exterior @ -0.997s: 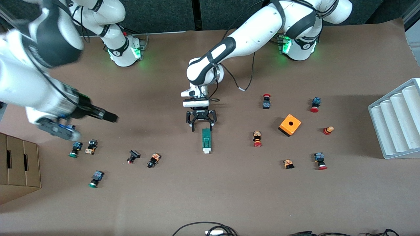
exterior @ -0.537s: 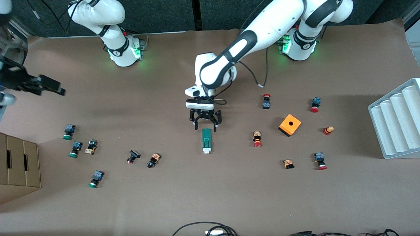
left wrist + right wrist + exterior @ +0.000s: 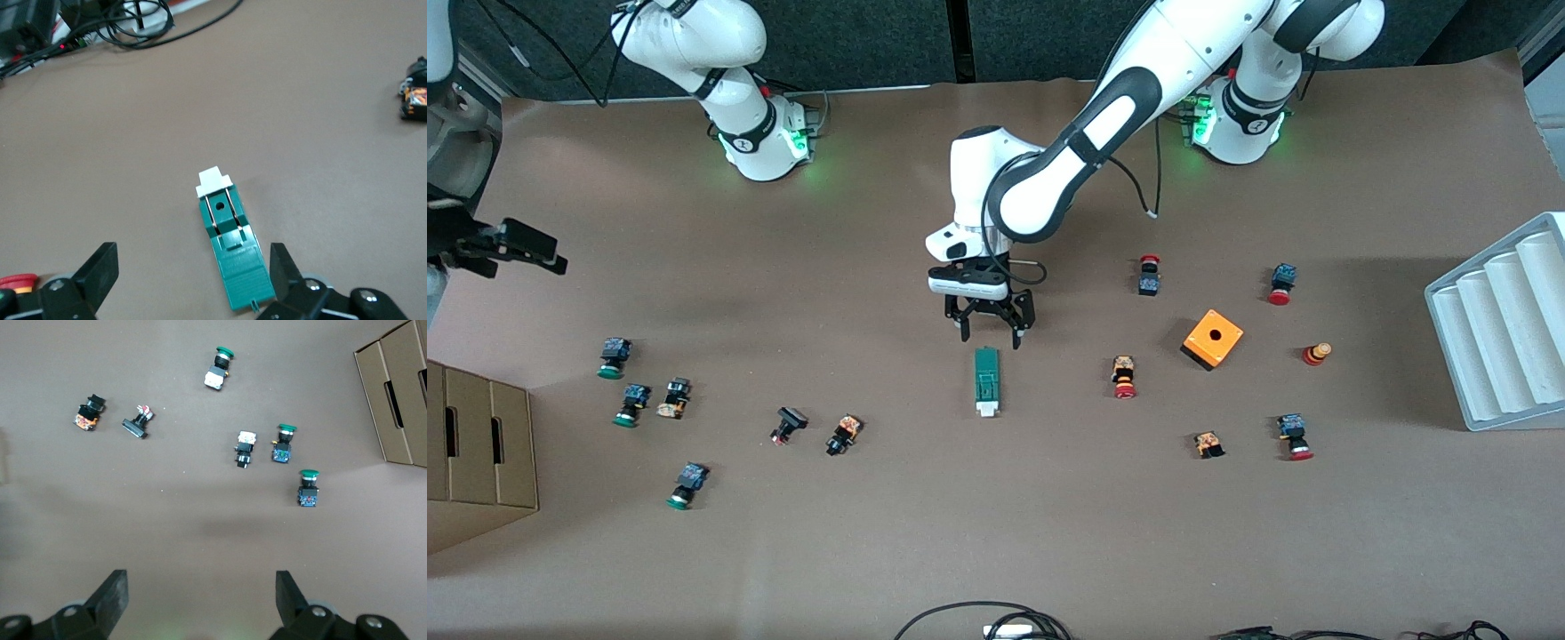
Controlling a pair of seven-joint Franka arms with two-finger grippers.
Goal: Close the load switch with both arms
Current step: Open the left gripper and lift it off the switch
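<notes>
The load switch (image 3: 986,382) lies flat at mid-table, a dark-green block whose white end points toward the front camera. In the left wrist view the switch (image 3: 230,250) shows two slots near its white end. My left gripper (image 3: 990,340) is open and empty, raised above and behind the switch's green end. In its own view the left gripper (image 3: 192,267) has that end between the fingers, close to one finger (image 3: 281,267). My right gripper (image 3: 527,249) is open and empty, raised high at the right arm's end of the table. The right gripper (image 3: 200,593) looks down on several push-buttons.
Several push-buttons lie toward both ends of the table, including green-capped ones (image 3: 307,487). An orange cube with a hole (image 3: 1213,339) and a white ribbed rack (image 3: 1503,329) are toward the left arm's end. A cardboard box (image 3: 480,453) is at the right arm's end. Cables (image 3: 978,622) lie at the front edge.
The right arm has swung up and out toward its end of the table, uncovering a green-capped button. The left wrist has turned and risen above and behind the switch's green end.
</notes>
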